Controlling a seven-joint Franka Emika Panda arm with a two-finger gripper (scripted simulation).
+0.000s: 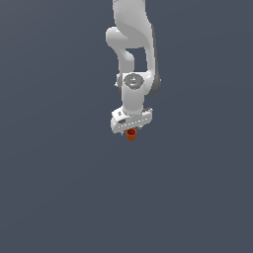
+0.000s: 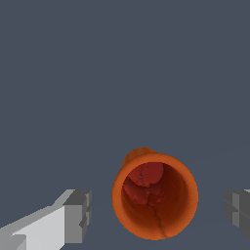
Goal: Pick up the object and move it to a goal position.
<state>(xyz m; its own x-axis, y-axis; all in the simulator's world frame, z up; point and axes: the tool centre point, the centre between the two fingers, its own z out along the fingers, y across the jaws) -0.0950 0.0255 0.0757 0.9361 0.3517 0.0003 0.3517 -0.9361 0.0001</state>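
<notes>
The object (image 2: 155, 196) is a small orange-red cup, and the wrist view looks straight into its wide rim and cracked red inside. My gripper (image 2: 157, 213) is open around it. One grey finger pad (image 2: 78, 216) stands apart from one side of the cup and the other pad (image 2: 238, 212) apart from the opposite side, with a gap at each. In the exterior view the object (image 1: 131, 134) shows just under the white gripper (image 1: 130, 130), its upper part visible between the fingers.
A flat, plain dark grey surface (image 1: 59, 188) fills both views. The white arm (image 1: 133, 44) comes down from the exterior view's top centre.
</notes>
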